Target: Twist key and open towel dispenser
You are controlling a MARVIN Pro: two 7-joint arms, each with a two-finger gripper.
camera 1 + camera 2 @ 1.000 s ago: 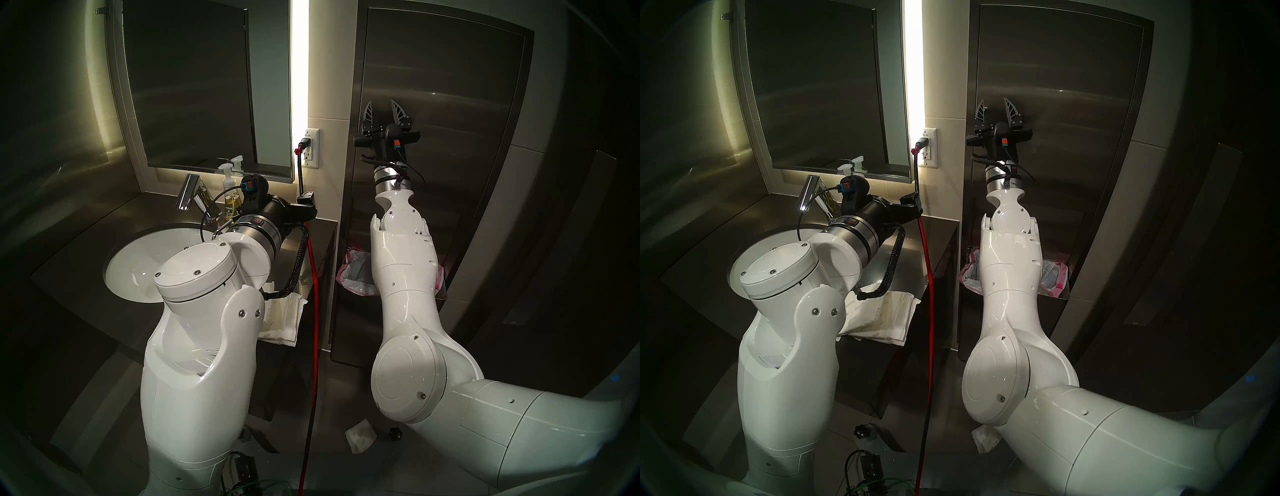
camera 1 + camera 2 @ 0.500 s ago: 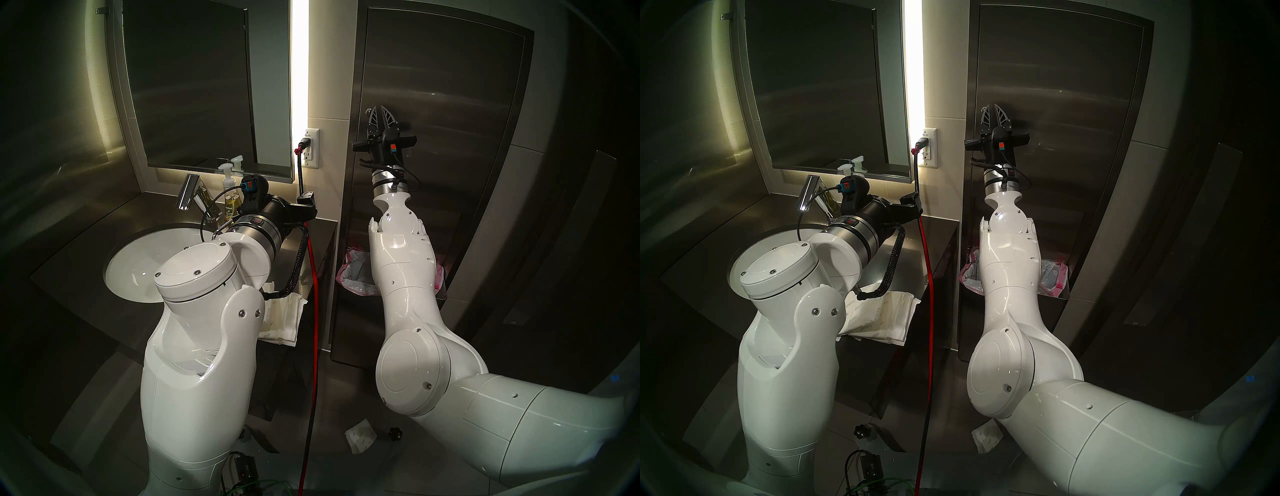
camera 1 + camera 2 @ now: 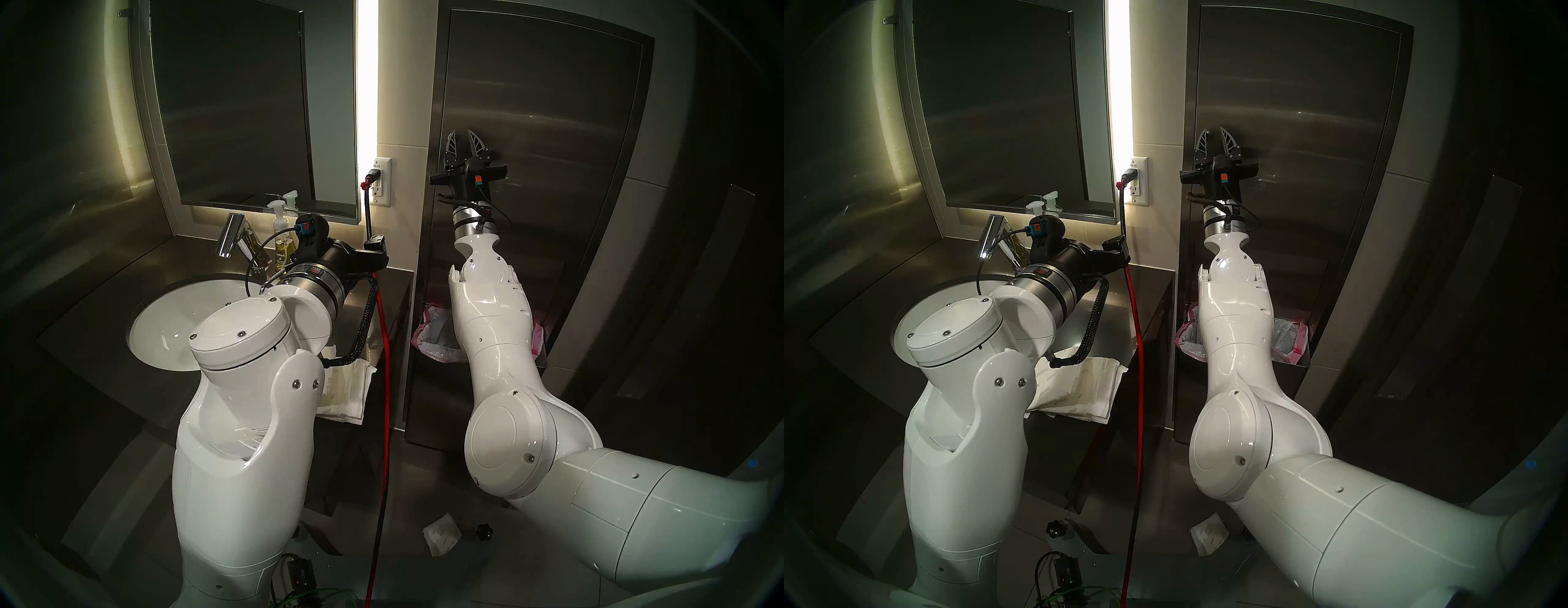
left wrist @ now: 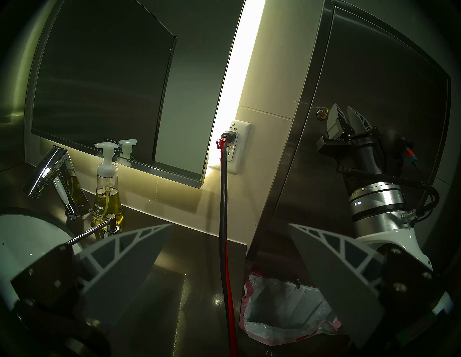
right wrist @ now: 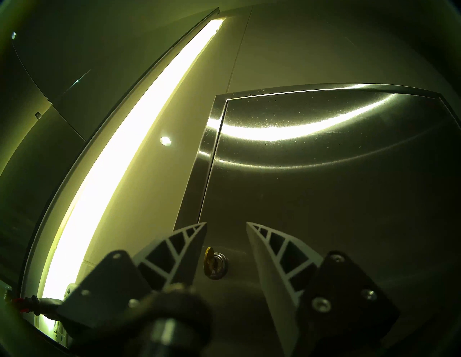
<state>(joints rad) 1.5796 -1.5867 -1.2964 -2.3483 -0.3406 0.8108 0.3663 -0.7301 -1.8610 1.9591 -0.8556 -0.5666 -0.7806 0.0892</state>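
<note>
The towel dispenser (image 3: 543, 106) is a tall brushed-steel wall cabinet with its flat door (image 5: 324, 174) shut. The key (image 5: 212, 261) is a small round lock with a brassy tab, near the door's left edge (image 4: 321, 114). My right gripper (image 5: 226, 224) points up along the door, open. In the right wrist view the key shows in the gap beside one finger, unclamped. From the left wrist view my right gripper (image 4: 343, 109) stands just right of the key. My left gripper (image 4: 231, 225) hangs open and empty over the counter.
A pink-edged bag (image 3: 432, 335) lines the bin below the door. To the left are a sink (image 3: 169, 322), faucet (image 3: 231, 240), soap bottle (image 3: 281, 250) and mirror (image 3: 237, 106). A red-black cable (image 3: 384, 361) hangs from the outlet (image 3: 380, 182). Paper towels (image 3: 345, 395) lie on the counter.
My right gripper's jaws narrowed from wide, then widened a little, and it shifted slightly left over the key. The left arm has not moved.
</note>
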